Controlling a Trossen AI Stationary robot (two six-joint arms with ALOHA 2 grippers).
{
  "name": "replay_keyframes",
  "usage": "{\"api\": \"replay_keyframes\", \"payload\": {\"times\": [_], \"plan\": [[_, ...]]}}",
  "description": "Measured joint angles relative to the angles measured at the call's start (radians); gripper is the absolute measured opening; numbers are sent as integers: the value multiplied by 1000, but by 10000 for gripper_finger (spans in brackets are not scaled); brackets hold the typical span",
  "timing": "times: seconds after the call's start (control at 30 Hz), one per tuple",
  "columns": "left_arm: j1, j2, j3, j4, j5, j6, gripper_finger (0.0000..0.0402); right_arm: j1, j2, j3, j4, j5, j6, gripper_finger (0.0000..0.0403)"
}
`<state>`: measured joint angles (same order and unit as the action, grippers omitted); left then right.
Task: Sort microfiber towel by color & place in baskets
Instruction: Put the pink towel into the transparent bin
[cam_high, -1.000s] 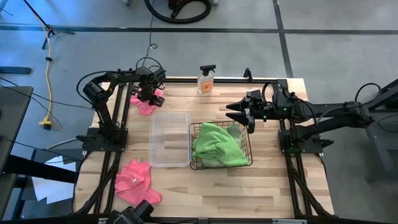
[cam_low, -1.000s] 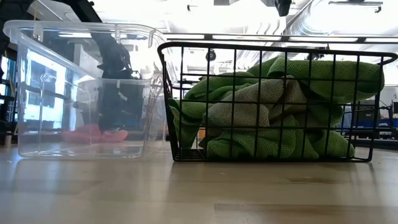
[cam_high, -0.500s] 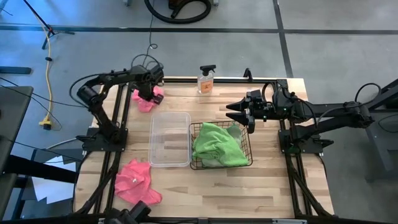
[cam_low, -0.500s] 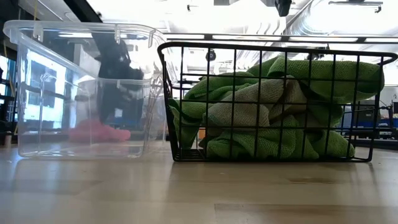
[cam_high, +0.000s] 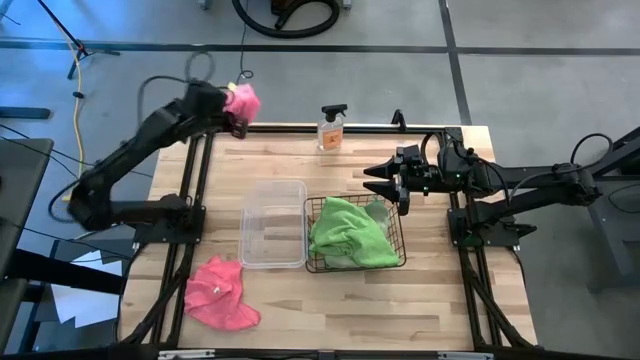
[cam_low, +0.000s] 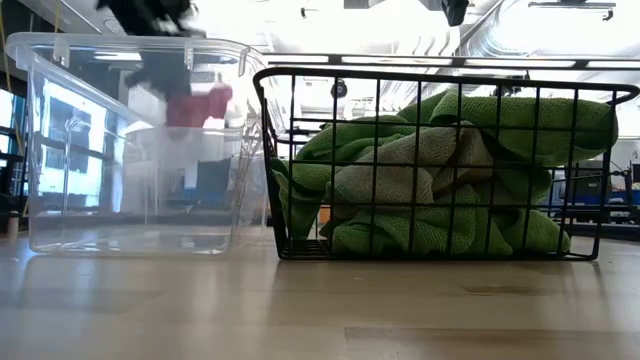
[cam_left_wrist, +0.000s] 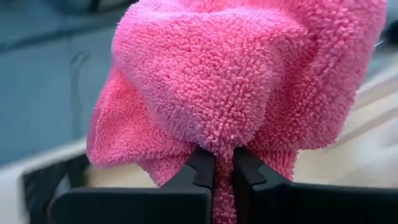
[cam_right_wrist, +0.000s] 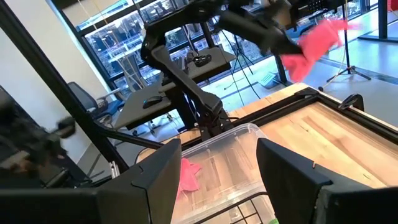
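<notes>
My left gripper (cam_high: 236, 108) is raised high over the table's far left corner, shut on a pink towel (cam_high: 242, 99) that also shows in the low view (cam_low: 197, 105) and fills the left wrist view (cam_left_wrist: 236, 81). A second pink towel (cam_high: 220, 292) lies flat on the table near its left front. The clear tub (cam_high: 273, 222) stands mid-table with nothing in it. Beside it, the black wire basket (cam_high: 306, 238) holds green towels (cam_high: 348, 235). My right gripper (cam_high: 376, 182) hovers open beyond the basket's far right corner, holding nothing. My left gripper pinches a bunched fold of the pink towel (cam_left_wrist: 224, 158) between its two fingers, with cloth running down through the gap between them. The rest of the towel balloons out past the fingertips in a slack bundle. It is lifted clear of the table.
A small spray bottle (cam_high: 332, 128) stands at the table's far edge, between the two arms. Bare wood lies in front of the tub and the basket, and along the far edge.
My left gripper has taken hold of the pink towel that lay at the table's far left and has risen steeply with it, drifting toward the far edge. The towel has gone from lying on the wood to hanging bunched, clear of the table.
</notes>
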<state>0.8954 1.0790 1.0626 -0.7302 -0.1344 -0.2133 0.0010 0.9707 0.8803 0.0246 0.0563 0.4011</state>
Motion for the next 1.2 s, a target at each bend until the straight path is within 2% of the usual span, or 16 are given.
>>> {"api": "replay_keyframes", "payload": {"times": [0.23, 0.5, 0.83, 1.07, 1.2], "plan": [[-53, -226, 0, 165, 167, -10, 1, 0, 0, 0, 0, 0, -1, 207], [-165, -338, 0, 248, 345, 14, 1, 0, 0, 0, 0, 0, -50, 207], [-395, -328, 0, 297, 361, -70, 1, 0, 0, 0, 0, 0, -55, 207], [-638, -321, 1, 421, 355, -143, 1, 0, 0, 0, 0, 0, -55, 207], [-781, -310, 2, 495, 291, -148, 1, 0, 0, 0, 1, 0, -55, 207]]}}
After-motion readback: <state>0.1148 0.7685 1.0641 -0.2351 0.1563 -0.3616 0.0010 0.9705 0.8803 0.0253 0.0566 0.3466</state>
